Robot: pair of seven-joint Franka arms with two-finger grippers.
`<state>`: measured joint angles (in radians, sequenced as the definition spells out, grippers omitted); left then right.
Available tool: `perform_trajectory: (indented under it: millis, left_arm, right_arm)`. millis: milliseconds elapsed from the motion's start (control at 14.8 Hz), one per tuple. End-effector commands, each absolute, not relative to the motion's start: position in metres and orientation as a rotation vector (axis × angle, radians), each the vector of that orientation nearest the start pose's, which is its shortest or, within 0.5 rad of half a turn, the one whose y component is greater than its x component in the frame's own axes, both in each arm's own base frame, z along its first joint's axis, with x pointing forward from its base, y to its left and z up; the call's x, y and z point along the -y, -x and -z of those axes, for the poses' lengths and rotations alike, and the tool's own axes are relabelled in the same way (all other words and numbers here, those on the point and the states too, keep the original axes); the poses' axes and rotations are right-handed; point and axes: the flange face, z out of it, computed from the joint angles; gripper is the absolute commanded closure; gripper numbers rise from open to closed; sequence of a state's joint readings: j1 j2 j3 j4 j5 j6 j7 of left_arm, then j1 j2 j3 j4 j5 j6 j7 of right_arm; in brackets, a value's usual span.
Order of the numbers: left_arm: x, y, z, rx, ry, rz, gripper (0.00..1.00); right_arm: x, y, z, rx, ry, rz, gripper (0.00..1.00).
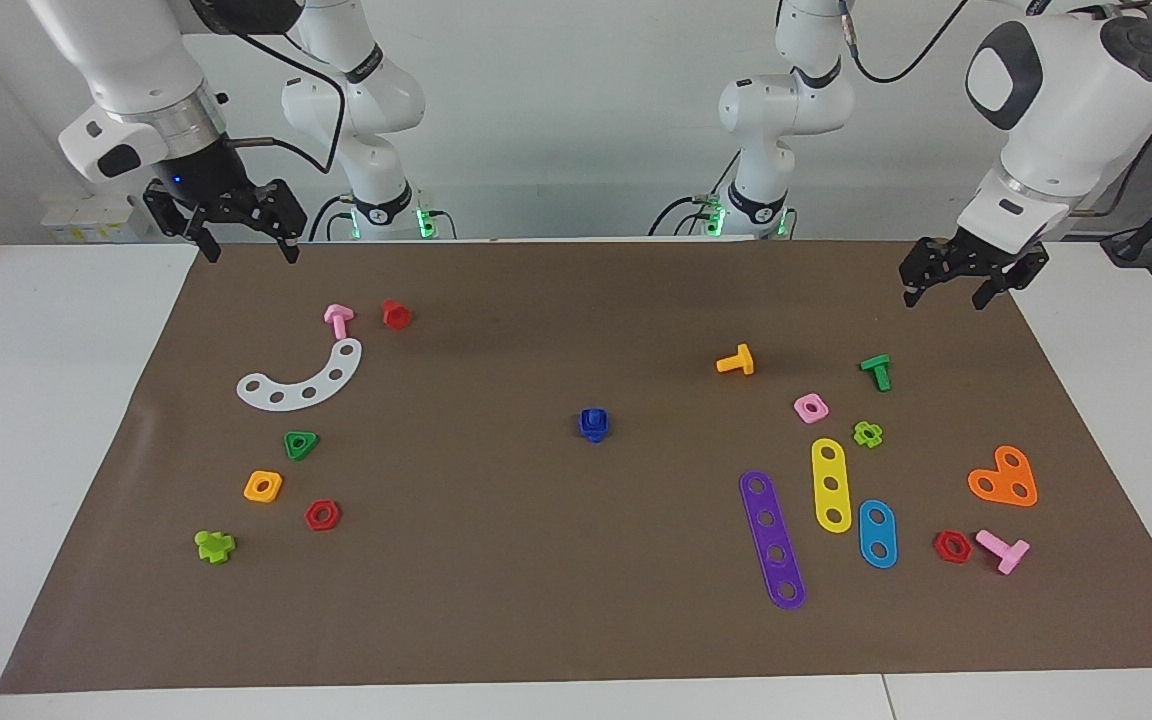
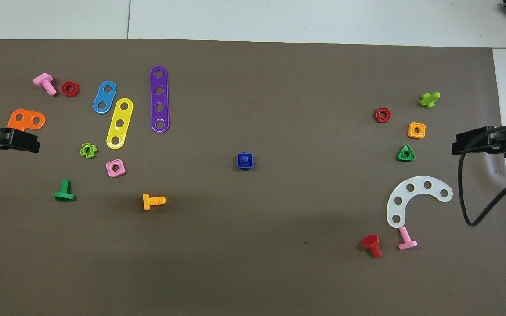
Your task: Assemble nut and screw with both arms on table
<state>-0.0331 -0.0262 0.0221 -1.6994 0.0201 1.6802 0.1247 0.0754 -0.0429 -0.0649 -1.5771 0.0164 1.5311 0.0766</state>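
Observation:
The blue nut (image 1: 593, 423) sits on the blue screw in the middle of the brown mat (image 1: 576, 620), the two joined as one piece with the screw's shaft poking up through the nut's hole (image 2: 244, 160). My left gripper (image 1: 946, 295) is open and empty, raised over the mat's edge at the left arm's end; it also shows in the overhead view (image 2: 24, 141). My right gripper (image 1: 248, 248) is open and empty, raised over the mat's edge at the right arm's end (image 2: 468, 144). Both are well apart from the blue piece.
Toward the left arm's end lie an orange bolt (image 1: 736, 361), pink nut (image 1: 811, 407), green bolt (image 1: 877, 371) and purple (image 1: 773, 540), yellow and blue strips. Toward the right arm's end lie a white curved strip (image 1: 301, 380), green triangular nut (image 1: 301, 444), orange nut and red nut.

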Motion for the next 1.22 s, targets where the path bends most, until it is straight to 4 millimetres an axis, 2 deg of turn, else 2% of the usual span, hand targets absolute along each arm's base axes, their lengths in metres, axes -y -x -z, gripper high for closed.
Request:
perform_trajectory:
  millis: [0, 407, 1153]
  left_arm:
    - [0.008, -0.541, -0.600, -0.194, 3.086, 0.028, 0.00]
    - [0.008, -0.542, -0.616, -0.209, 3.083, 0.077, 0.00]
    - [0.008, -0.539, -0.615, -0.270, 3.082, 0.050, 0.00]
  right_arm:
    - [-0.007, -0.533, -0.641, -0.075, 3.105, 0.000, 0.00]
    - [-0.007, -0.533, -0.641, -0.074, 3.105, 0.000, 0.00]
    - [-0.007, -0.533, -0.641, -0.074, 3.105, 0.000, 0.00]
